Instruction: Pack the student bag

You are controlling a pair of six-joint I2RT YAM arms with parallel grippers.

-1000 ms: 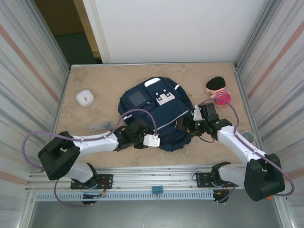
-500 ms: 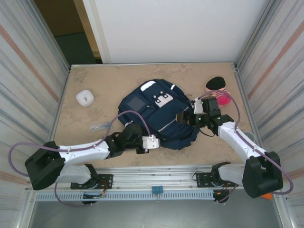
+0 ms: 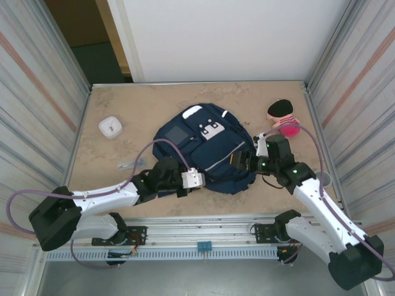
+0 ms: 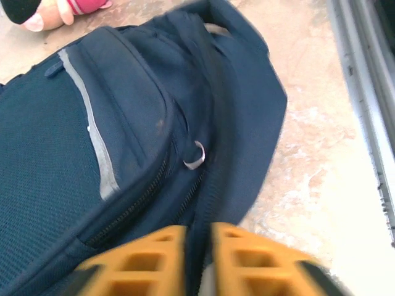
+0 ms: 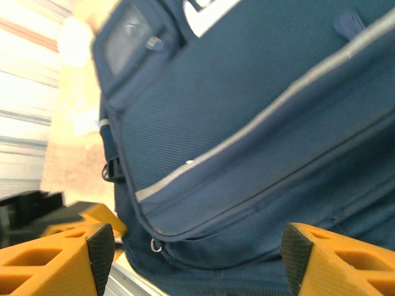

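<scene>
My left pincer (image 4: 199,237) stays clenched on the bag (image 3: 207,154) edge; my right pincer (image 5: 197,246), gaping, has swung closer; nothing looks packed yet.

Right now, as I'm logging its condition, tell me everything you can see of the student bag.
The student bag is a navy fabric backpack lying flat, front up, on the table: grey square patch, white patch, thin reflective stripes, metal ring zip-pull. The left gripper appears to pinch its near edge; the open right gripper is at its right side.
</scene>
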